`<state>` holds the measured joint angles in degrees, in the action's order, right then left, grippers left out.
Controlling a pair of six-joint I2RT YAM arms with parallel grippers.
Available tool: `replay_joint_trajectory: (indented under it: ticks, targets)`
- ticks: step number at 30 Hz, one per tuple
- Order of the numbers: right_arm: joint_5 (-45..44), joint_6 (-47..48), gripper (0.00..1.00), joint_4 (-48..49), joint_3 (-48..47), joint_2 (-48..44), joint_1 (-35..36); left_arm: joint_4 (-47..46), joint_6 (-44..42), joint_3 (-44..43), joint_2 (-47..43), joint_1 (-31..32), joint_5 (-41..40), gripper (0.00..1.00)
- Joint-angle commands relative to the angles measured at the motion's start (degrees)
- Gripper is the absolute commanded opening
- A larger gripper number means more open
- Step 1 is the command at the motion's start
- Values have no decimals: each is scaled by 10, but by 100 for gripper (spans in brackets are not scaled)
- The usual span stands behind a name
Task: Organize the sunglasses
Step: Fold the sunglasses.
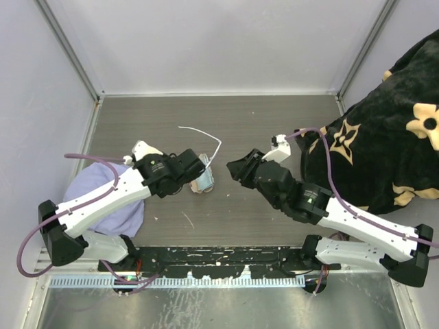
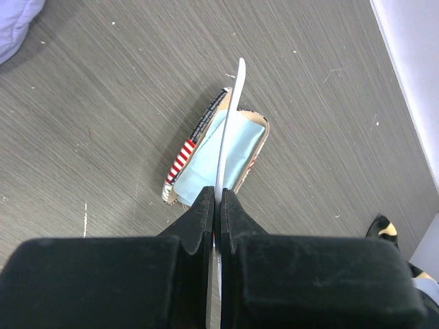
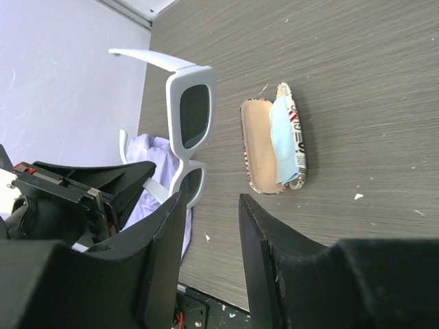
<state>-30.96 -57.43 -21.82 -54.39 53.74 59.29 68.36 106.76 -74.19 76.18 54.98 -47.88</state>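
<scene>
My left gripper [image 2: 217, 192] is shut on a thin white temple arm of the sunglasses [image 2: 230, 123] and holds them above the table. In the right wrist view the sunglasses [image 3: 192, 116] show a white frame and dark lenses, hanging in the air, lenses facing the camera. Below them the flag-patterned case [image 3: 274, 147] lies open on the table with the light blue cloth [image 3: 282, 140] inside. From above, the sunglasses' temple arm [image 1: 206, 133] curves over the case [image 1: 204, 184]. My right gripper [image 3: 209, 199] is open and empty, a little to the right of the case.
A lavender cloth [image 1: 103, 199] lies at the left under my left arm. A black plush blanket with cream flowers [image 1: 384, 137] fills the right side. White walls enclose the grey wood-grain table [image 1: 260, 123] at the back and sides.
</scene>
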Motion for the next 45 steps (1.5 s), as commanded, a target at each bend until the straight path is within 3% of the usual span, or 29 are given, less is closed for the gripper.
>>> replay_joint_trajectory:
  ticks: [1, 15, 45]
  targets:
    - [-105, -56, 42, 53, -34, 37, 56, 32, 53, 14, -30, 8, -54, 0]
    - [-100, -40, 47, 100, -113, 172, 80, 29, 39, 43, -82, 10, -65, 0]
    - [21, -31, 46, 93, -167, 253, 33, -2, -7, 47, -77, 10, -85, 0]
